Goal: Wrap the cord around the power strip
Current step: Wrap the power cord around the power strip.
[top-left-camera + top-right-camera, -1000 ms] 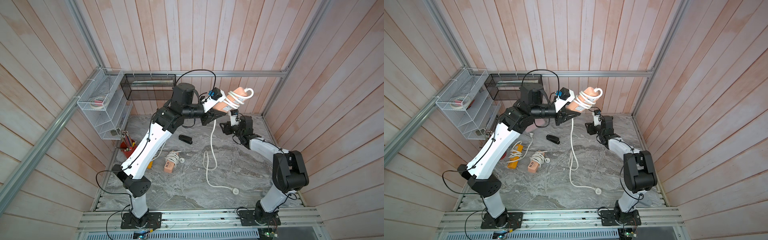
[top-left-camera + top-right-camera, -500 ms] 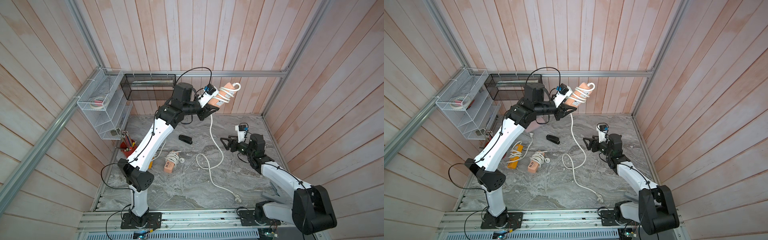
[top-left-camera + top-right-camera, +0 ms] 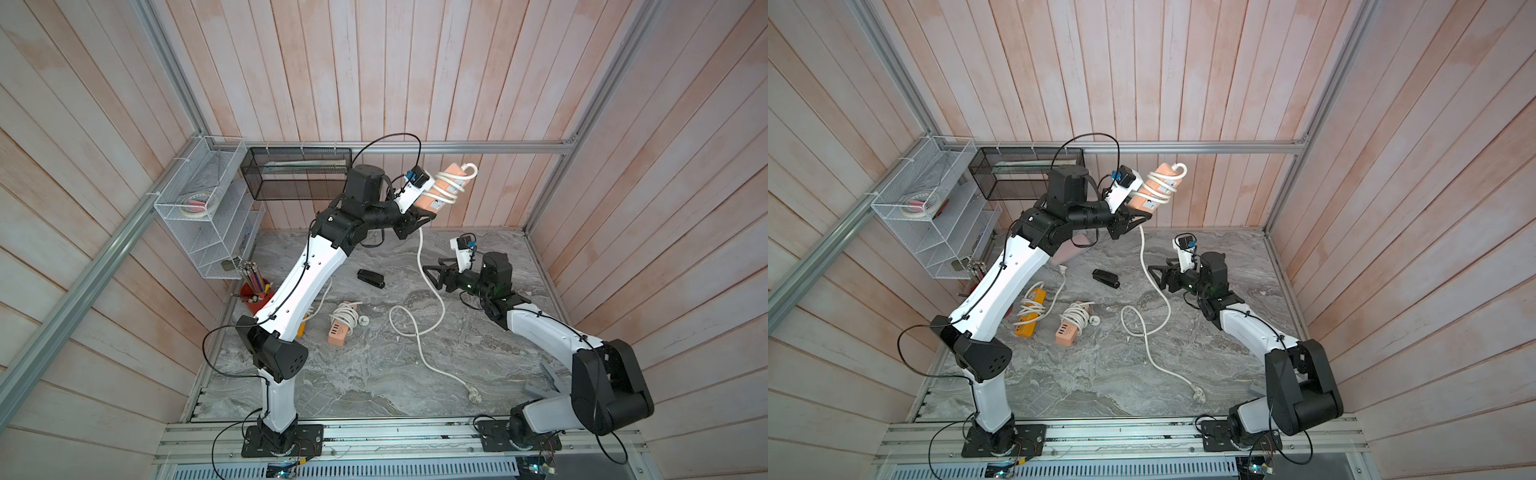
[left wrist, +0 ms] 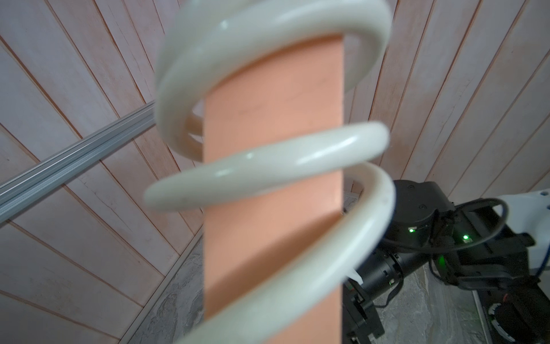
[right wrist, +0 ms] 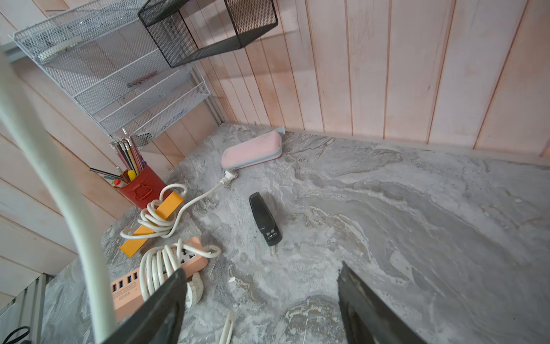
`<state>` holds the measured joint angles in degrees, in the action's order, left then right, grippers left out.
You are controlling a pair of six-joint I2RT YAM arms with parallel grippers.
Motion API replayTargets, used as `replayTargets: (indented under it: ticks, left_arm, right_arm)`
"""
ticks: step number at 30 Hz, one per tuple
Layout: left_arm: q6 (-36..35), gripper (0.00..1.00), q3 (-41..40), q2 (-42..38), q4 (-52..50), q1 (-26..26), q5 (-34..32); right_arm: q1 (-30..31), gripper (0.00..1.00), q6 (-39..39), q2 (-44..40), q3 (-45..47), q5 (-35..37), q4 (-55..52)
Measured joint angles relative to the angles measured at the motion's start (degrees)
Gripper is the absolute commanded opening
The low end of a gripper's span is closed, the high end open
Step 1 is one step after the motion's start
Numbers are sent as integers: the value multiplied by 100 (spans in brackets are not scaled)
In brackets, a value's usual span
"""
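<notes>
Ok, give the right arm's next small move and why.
Probably nudge the right gripper sideways so the hanging cord comes between its open jaws; right wrist view shows it outside one finger, and the raised power strip is only partly wrapped.

Peach-pink power strip [image 4: 272, 113], glossy white cord [image 4: 268, 160], grey marble-veined table [image 3: 374, 382], black stapler [image 3: 371, 277], red pencil cup [image 5: 143, 190], orange-yellow strip [image 5: 170, 204], pale pink pouch [image 5: 253, 150], white mesh rack [image 3: 199, 224], black mesh basket [image 3: 291, 178], whitewashed pink plank walls [image 3: 415, 62].
</notes>
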<state>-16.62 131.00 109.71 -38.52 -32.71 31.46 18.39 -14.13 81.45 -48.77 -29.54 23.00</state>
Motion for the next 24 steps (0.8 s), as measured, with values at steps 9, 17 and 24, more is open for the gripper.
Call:
replayTargets:
  ticks: [9, 17, 24]
  left_arm:
    - [46, 0, -31, 90, 2, 127, -2]
    - [105, 0, -31, 140, 0, 127, -15]
    - [472, 0, -284, 129, 98, 581, -42]
  right_arm:
    - [-2, 81, 313, -538, -31, -103, -638]
    - [551, 64, 824, 433, -678, -7, -999]
    - [654, 13, 1436, 925, -717, 975, -1156]
